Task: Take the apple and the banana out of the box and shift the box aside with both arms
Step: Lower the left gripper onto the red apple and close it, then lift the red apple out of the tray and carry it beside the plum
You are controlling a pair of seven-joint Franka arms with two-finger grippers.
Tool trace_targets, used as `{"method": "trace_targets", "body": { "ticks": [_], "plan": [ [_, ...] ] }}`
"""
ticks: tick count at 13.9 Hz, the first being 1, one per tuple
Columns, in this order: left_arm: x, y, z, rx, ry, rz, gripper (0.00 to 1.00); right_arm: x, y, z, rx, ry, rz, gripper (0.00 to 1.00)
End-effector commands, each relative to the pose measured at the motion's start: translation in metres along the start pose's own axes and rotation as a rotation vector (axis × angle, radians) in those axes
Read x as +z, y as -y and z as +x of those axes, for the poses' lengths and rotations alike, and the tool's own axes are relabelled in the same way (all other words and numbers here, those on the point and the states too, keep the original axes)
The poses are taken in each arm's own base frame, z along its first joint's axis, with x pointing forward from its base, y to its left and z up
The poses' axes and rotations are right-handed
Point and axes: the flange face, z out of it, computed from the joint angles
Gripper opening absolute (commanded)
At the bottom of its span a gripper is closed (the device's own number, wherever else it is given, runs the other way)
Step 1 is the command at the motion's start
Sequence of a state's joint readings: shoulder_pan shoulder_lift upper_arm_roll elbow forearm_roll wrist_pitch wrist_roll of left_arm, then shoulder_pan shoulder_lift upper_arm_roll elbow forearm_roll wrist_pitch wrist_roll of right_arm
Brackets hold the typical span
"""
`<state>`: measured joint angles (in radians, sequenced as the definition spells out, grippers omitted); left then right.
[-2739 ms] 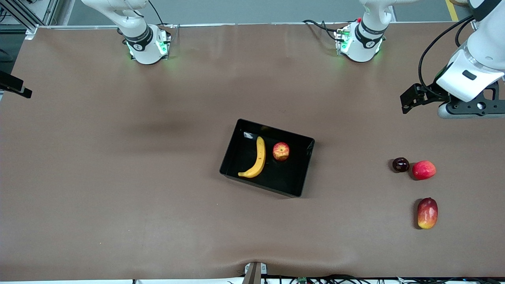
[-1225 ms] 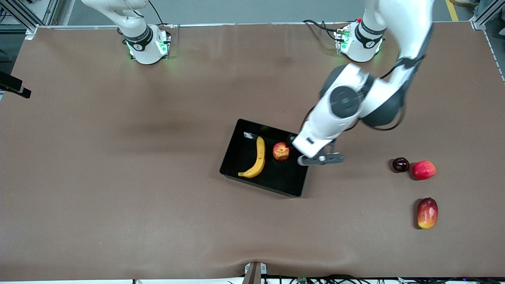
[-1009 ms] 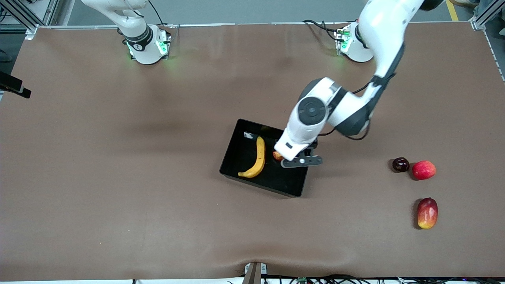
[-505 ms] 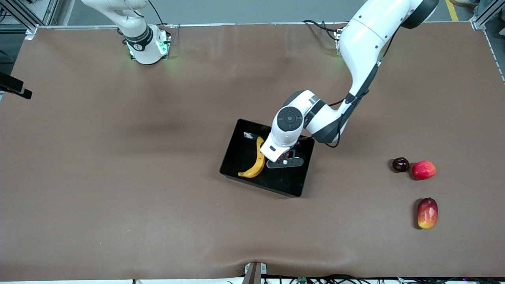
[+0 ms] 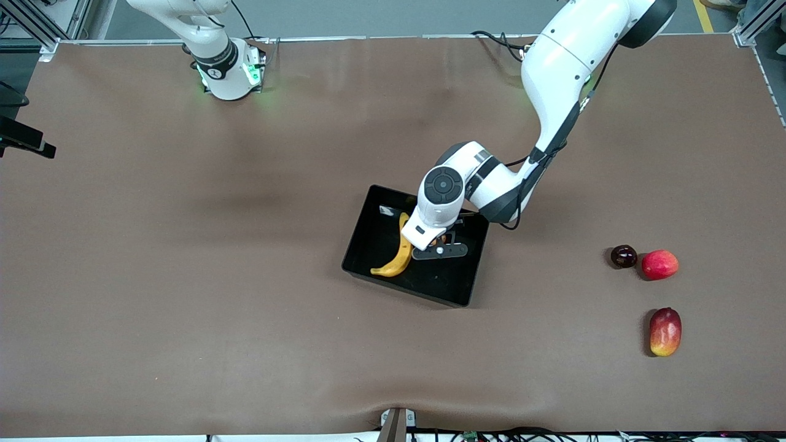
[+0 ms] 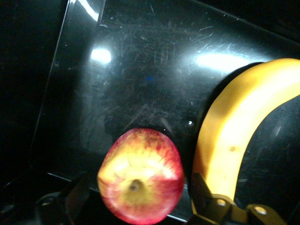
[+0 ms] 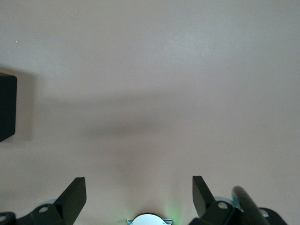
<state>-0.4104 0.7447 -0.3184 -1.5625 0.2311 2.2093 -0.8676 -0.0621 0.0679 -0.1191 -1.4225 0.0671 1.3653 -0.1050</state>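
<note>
The black box (image 5: 362, 236) lies mid-table with the yellow banana (image 5: 402, 252) in it. The left arm reaches down into the box, and its hand hides nearly all of the red and yellow apple in the front view. In the left wrist view the apple (image 6: 140, 176) rests on the box floor (image 6: 140, 70) beside the banana (image 6: 234, 136). My left gripper (image 6: 138, 180) straddles it, open, with a gap at each finger. My right gripper (image 7: 139, 187) waits open over bare table near its base.
Three other fruits lie toward the left arm's end of the table: a dark round one (image 5: 623, 256), a red one (image 5: 660, 264) touching it, and a red and yellow one (image 5: 665, 331) nearer the front camera. A black bracket (image 5: 27, 146) juts in at the right arm's end.
The left arm has swung from its end of the table to the box and come down until its fingers stand on either side of the apple. The fruits and box have not moved.
</note>
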Motion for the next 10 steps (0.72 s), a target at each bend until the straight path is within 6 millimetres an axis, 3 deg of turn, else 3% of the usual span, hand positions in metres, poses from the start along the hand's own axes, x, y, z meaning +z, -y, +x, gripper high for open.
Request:
{"method": "trace_targets", "body": {
  "ticks": [1, 2, 3, 4, 7, 10],
  "plan": [
    [0.002, 0.002, -0.002, -0.003, -0.004, 0.041, 0.65, 0.005, -0.002, 0.003, 0.001, 0.014, -0.005, 1.00],
    [0.001, 0.002, -0.001, -0.002, -0.004, 0.041, 0.47, 0.005, -0.001, 0.003, 0.001, 0.015, -0.005, 1.00],
    [-0.002, 0.002, 0.000, -0.001, -0.009, 0.040, 0.20, 0.007, -0.005, 0.003, 0.007, 0.019, -0.004, 1.00],
    [-0.009, 0.003, 0.004, 0.010, -0.031, 0.043, 0.00, 0.015, -0.008, 0.009, 0.012, 0.034, -0.005, 1.00],
    [-0.053, 0.012, 0.020, 0.002, -0.100, 0.023, 0.00, 0.018, -0.007, 0.009, 0.012, 0.047, -0.003, 1.00],
    [-0.121, 0.018, 0.032, -0.019, -0.165, 0.000, 0.00, 0.019, -0.008, 0.008, 0.020, 0.060, -0.003, 1.00]
  ]
}}
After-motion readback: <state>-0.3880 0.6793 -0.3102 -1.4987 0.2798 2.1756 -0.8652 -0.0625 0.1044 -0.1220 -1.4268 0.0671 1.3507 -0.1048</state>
